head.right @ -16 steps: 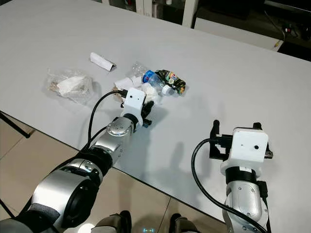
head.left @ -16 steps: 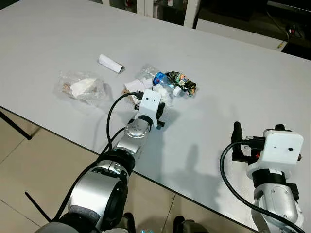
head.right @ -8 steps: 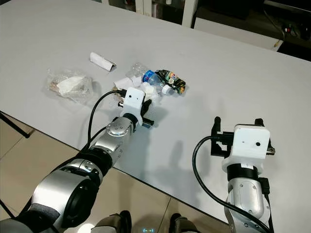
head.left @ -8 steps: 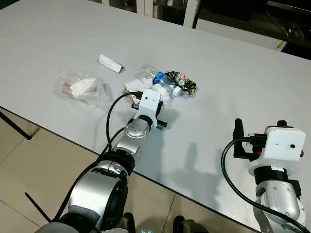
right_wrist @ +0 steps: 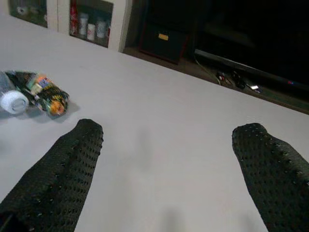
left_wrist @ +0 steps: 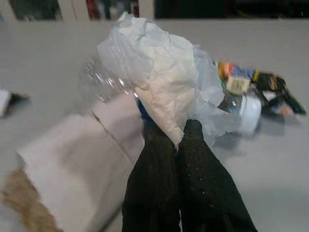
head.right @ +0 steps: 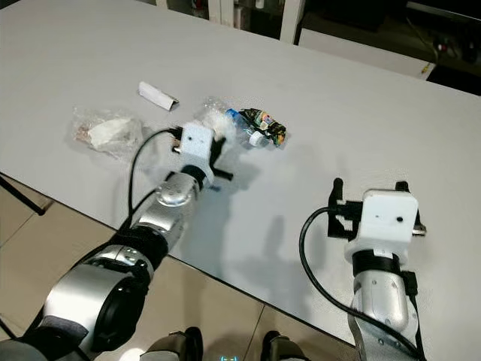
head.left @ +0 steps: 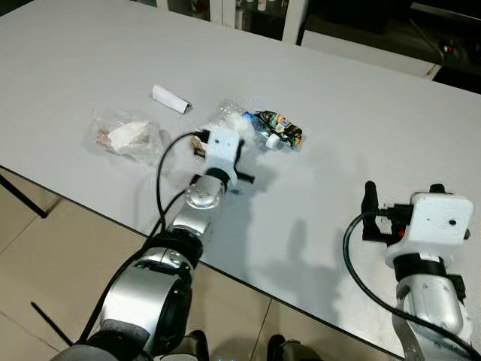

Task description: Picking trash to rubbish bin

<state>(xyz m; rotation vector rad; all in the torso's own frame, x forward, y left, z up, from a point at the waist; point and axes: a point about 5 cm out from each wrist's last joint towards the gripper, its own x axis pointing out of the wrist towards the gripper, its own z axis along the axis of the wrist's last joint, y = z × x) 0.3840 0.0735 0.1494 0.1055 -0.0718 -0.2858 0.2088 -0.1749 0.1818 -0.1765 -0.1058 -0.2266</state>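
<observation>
A small heap of trash lies mid-table: a crushed bottle with a white cap, a dark colourful wrapper and a white card. My left gripper is shut on a crumpled white tissue and holds it just above the heap's left side; from the head camera the tissue peeks out past the white wrist box. My right gripper stands open over bare table at the near right, with nothing between its fingers.
A folded white paper and a clear plastic bag with crumpled contents lie left of the heap. The grey table runs wide to the right; its near edge drops to a tiled floor.
My left gripper has risen and drawn back to the left with the white tissue, lifting it off the heap. The right arm has barely moved.
</observation>
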